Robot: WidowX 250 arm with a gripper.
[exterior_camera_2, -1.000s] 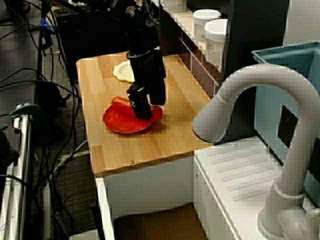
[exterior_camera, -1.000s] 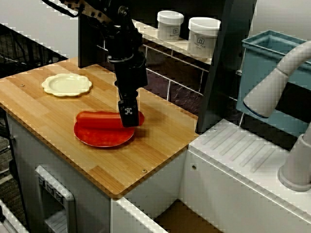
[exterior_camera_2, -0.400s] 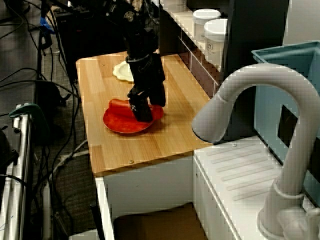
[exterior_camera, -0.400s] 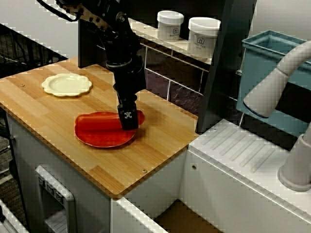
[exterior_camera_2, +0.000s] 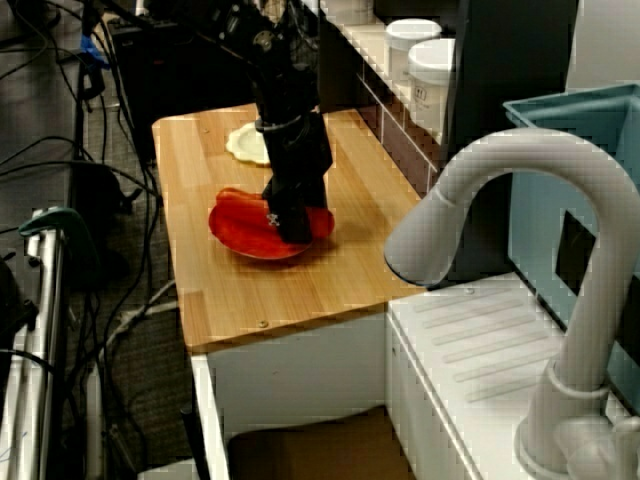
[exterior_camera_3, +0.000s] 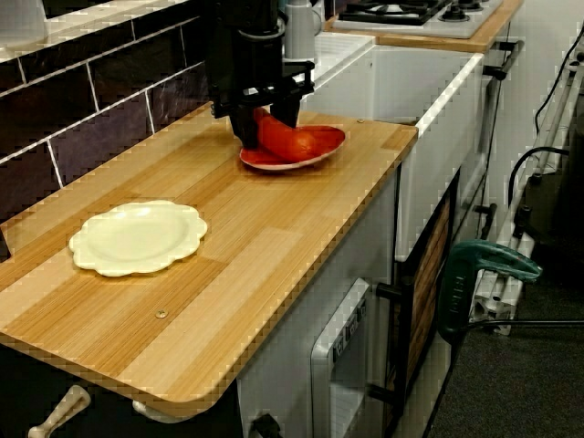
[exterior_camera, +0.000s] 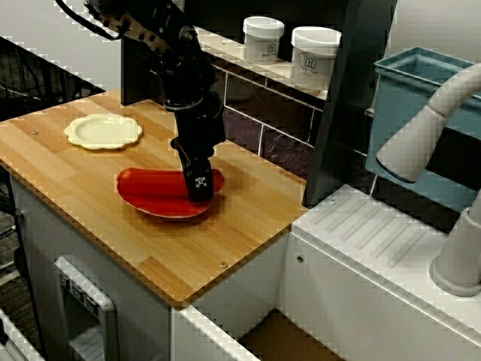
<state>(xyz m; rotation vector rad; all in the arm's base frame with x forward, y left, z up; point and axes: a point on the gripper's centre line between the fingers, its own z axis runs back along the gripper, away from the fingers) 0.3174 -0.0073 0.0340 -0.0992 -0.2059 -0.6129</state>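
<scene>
My claw point(exterior_camera: 199, 189) is closing on the end of the red sausage on the red plate point(exterior_camera: 154, 204), tilting the plate off the wooden counter point(exterior_camera: 252, 214) toward its right edge. The cream plate point(exterior_camera: 103, 130) sits well apart.

The pincer point(exterior_camera_2: 294, 226) closes on the end of the red sausage on the red plate point(exterior_camera_2: 243, 232), tilted over the counter point(exterior_camera_2: 300, 292).

The plate point(exterior_camera: 154, 204) sits over the middle of the worktop point(exterior_camera: 225, 237). On it lies a long food item point(exterior_camera: 150, 181). The end effector point(exterior_camera: 199, 192) stands at that item's end, by the plate's edge nearest the sink unit point(exterior_camera: 376, 233).

In the view across the worktop, a second plate point(exterior_camera: 103, 131) lies left of and behind the plate, well apart. Behind and above the plate, one jar point(exterior_camera: 264, 37) and another jar point(exterior_camera: 315, 47) stand side by side on a shelf point(exterior_camera: 282, 69). The sink unit adjoins the worktop right of the plate, with a tub point(exterior_camera: 409, 83) behind it.
</scene>
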